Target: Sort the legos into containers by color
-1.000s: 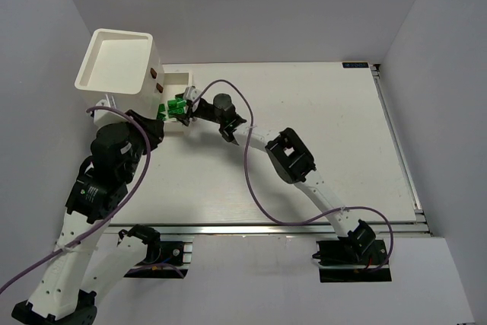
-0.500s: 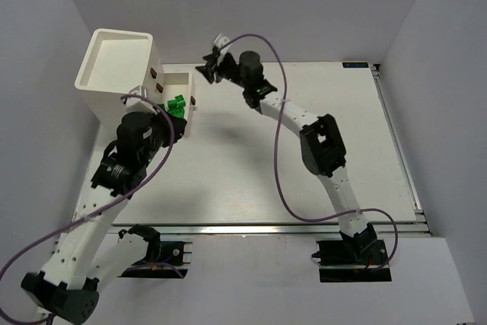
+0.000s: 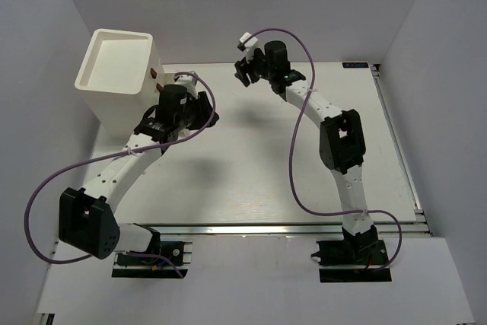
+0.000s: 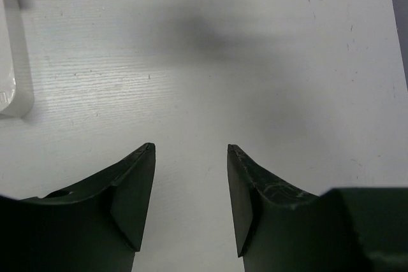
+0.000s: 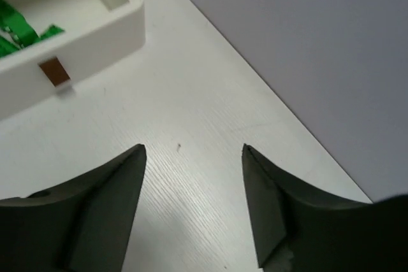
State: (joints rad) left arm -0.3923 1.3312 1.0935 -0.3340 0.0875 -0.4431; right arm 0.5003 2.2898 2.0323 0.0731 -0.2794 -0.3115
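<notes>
1. At ten o'clock in the right wrist view, green legos [image 5: 16,27] lie inside the low tray [image 5: 95,30].
2. The tall bin [image 3: 114,62] stands at ten o'clock on the table [image 3: 304,150].
3. The right gripper [image 5: 193,150] gapes, holding nothing.
4. The left gripper [image 4: 191,148] is spread above the table, holding nothing.

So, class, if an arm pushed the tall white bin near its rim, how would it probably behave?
The tall white bin looks thin-walled and empty from above, so probably light and easy to slide. It stands high for its base, so a push near the rim might tip it.
</notes>
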